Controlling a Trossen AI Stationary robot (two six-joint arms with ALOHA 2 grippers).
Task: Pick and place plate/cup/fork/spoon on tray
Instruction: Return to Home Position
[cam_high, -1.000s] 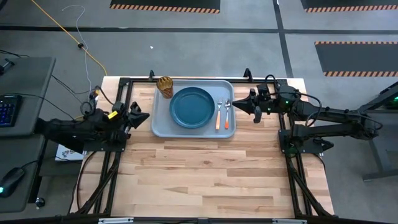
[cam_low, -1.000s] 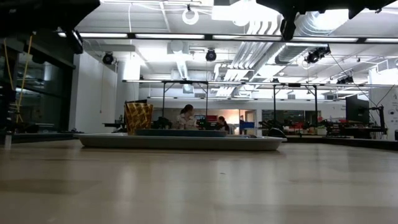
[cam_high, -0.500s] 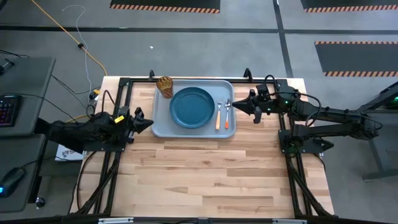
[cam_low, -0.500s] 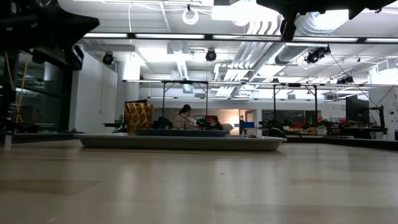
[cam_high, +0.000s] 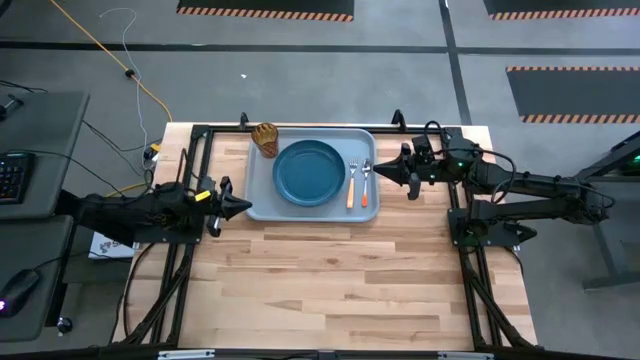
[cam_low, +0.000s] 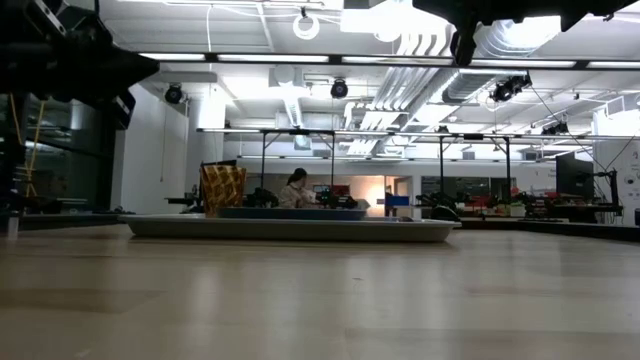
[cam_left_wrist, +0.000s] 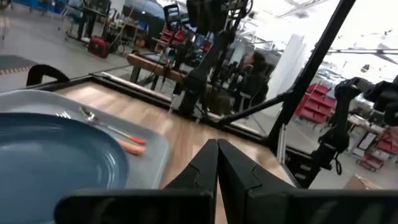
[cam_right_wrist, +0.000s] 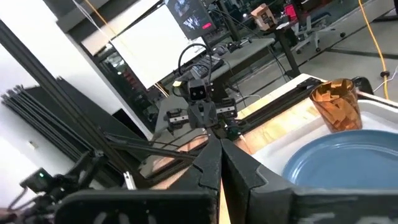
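Note:
The pale grey-blue tray (cam_high: 262, 205) lies at the table's far middle. On it lie the dark blue plate (cam_high: 310, 171), the orange-handled fork (cam_high: 351, 184) and the orange-handled spoon (cam_high: 365, 186), side by side right of the plate, and the amber cup (cam_high: 266, 139) stands at its far left corner. The plate (cam_left_wrist: 50, 162) and the spoon (cam_left_wrist: 112, 129) show in the left wrist view. My left gripper (cam_high: 248, 204) is shut and empty, just left of the tray's near left corner. My right gripper (cam_high: 378, 170) is shut and empty, just right of the tray.
A black metal frame (cam_high: 200, 135) runs around the table's sides. The near half of the wooden table (cam_high: 330, 290) is bare wood. A keyboard and mouse lie on a desk (cam_high: 20, 180) left of the table. A person sits in the room behind, seen in the low view (cam_low: 298, 188).
My left gripper has moved toward the table's right and slightly nearer, closing on the tray's near left corner, fingers staying shut. The things on the tray have not moved.

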